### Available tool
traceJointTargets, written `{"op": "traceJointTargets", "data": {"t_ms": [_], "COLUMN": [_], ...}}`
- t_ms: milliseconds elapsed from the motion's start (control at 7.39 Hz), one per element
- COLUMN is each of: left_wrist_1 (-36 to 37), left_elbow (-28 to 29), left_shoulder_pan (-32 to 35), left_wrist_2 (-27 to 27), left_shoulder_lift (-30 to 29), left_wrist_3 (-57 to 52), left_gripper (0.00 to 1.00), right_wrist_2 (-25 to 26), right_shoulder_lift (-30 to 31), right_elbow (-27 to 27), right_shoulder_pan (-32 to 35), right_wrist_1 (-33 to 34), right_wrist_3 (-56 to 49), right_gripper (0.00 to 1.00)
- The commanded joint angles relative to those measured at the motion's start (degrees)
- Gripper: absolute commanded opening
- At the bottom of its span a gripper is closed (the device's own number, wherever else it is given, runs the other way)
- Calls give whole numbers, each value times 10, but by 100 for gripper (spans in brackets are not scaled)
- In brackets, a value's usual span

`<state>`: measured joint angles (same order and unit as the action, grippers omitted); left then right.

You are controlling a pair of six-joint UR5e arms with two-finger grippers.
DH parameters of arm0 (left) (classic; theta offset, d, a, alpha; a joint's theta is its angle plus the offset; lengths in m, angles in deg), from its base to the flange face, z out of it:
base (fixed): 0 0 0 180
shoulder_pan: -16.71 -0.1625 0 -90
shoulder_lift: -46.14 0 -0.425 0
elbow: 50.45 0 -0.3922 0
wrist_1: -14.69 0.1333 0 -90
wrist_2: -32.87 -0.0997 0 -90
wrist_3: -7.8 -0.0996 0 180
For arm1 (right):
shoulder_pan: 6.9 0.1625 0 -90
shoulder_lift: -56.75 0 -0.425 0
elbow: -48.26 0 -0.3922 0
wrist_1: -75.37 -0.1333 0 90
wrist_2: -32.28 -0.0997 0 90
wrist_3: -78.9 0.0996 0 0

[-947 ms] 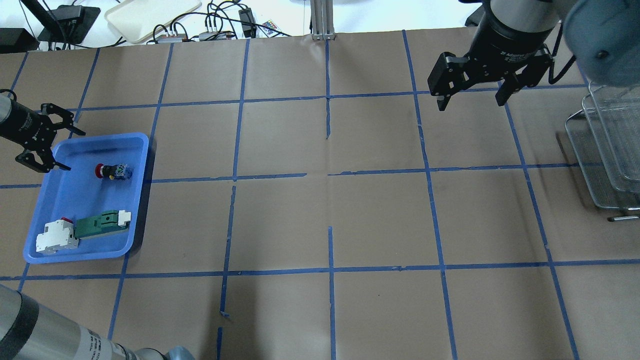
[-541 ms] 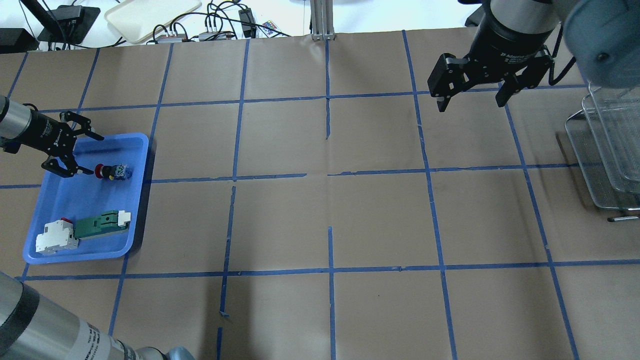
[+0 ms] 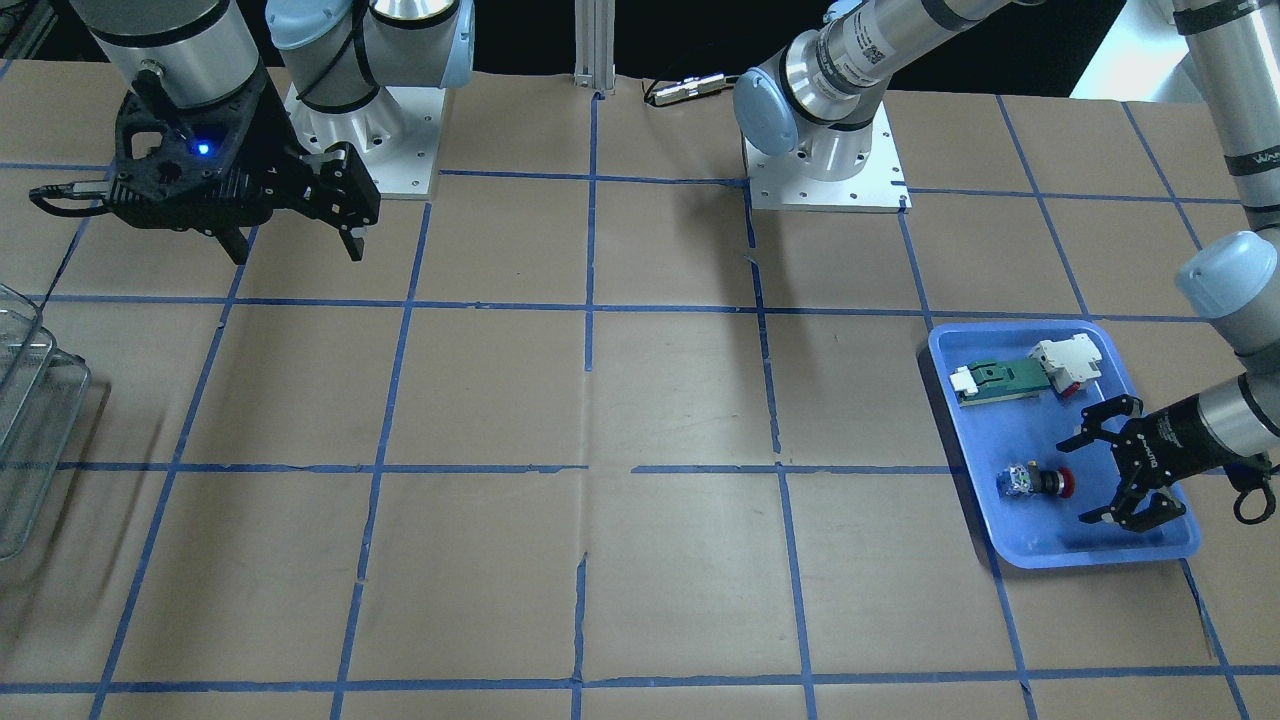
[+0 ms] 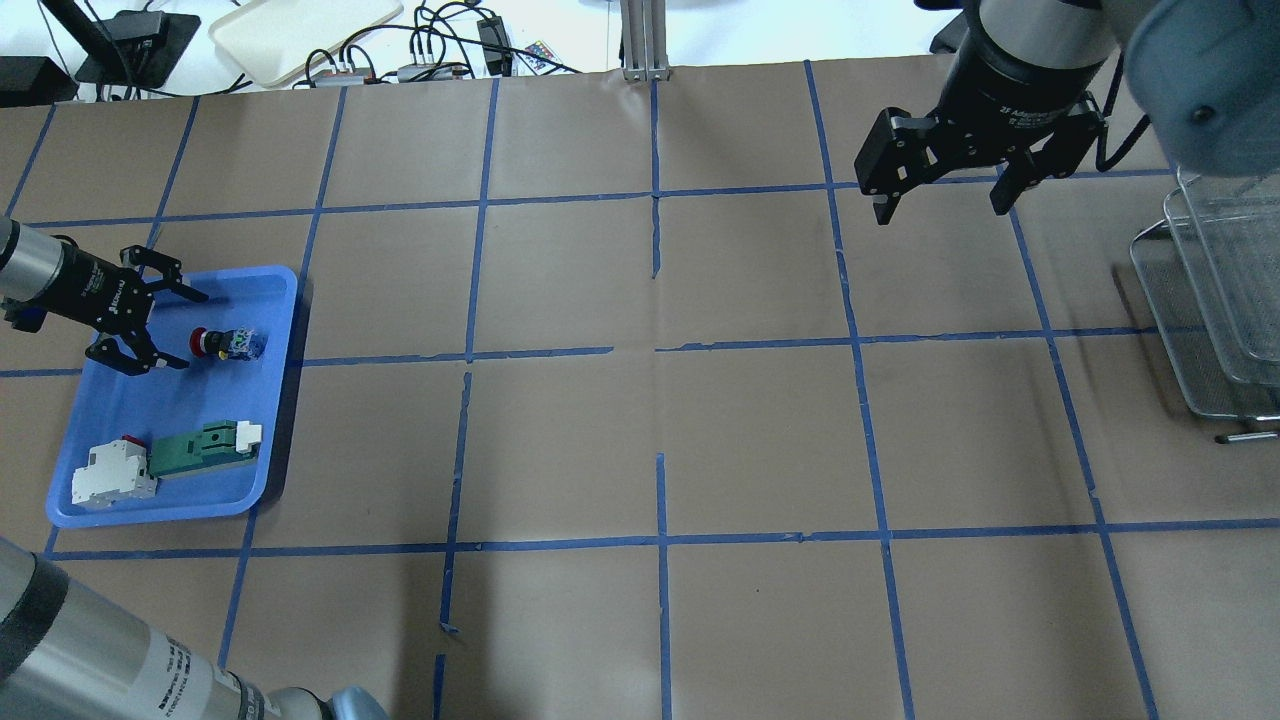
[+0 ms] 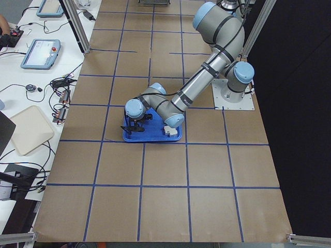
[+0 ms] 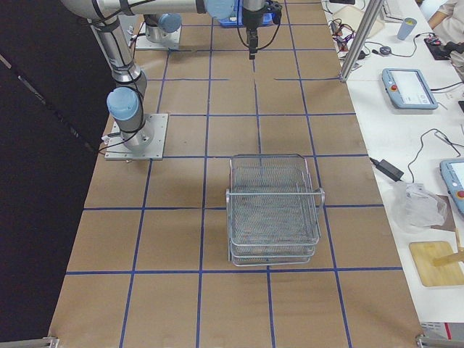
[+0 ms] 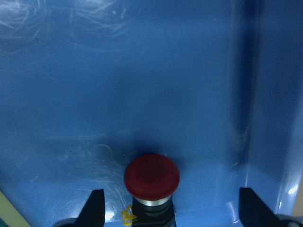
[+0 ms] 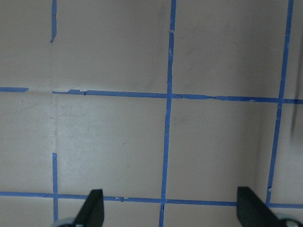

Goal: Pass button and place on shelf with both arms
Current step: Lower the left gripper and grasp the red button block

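The button (image 4: pixel 225 343) lies on its side in the far part of the blue tray (image 4: pixel 150 410), with its red cap toward my left gripper. It also shows in the front view (image 3: pixel 1040 482) and in the left wrist view (image 7: pixel 151 177). My left gripper (image 4: pixel 193 332) is open and low in the tray, its fingers on either side of the red cap; I see no contact. My right gripper (image 4: pixel 940 208) is open and empty, high over the far right of the table. The wire-mesh shelf (image 4: pixel 1215 300) stands at the right edge, and the right side view (image 6: pixel 274 210) shows it whole.
A green-and-white flat part (image 4: pixel 205 447) and a white-and-red block (image 4: pixel 112 473) lie at the tray's near end. Brown paper with blue tape lines covers the table. Cables and a cream tray (image 4: pixel 300 30) lie beyond the far edge.
My left gripper has moved right, over the tray's left rim and into the tray, up to the button's red cap. The right arm has hardly moved.
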<state>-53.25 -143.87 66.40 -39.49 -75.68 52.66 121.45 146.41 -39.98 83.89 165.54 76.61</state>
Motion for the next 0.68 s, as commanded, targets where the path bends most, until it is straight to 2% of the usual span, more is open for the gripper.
{"op": "traceJointTargets", "data": {"t_ms": [0,406,541], "left_wrist_1": [-2,-2,-2], "left_elbow": [-8,-17,-18], "left_shoulder_pan": [-5,-5,-5], "left_wrist_2": [2,2,2], "left_shoulder_lift": [-2,-4,-5], "left_wrist_3": [11,13,13], "left_gripper": [100,100,97], "right_wrist_2": [0,0,0], "right_shoulder_lift": [0,0,0], "right_elbow": [0,0,0], "right_shoulder_pan": [0,0,0], "right_wrist_1": [0,0,0], "right_wrist_3": [0,0,0], "right_gripper": [100,100,100]}}
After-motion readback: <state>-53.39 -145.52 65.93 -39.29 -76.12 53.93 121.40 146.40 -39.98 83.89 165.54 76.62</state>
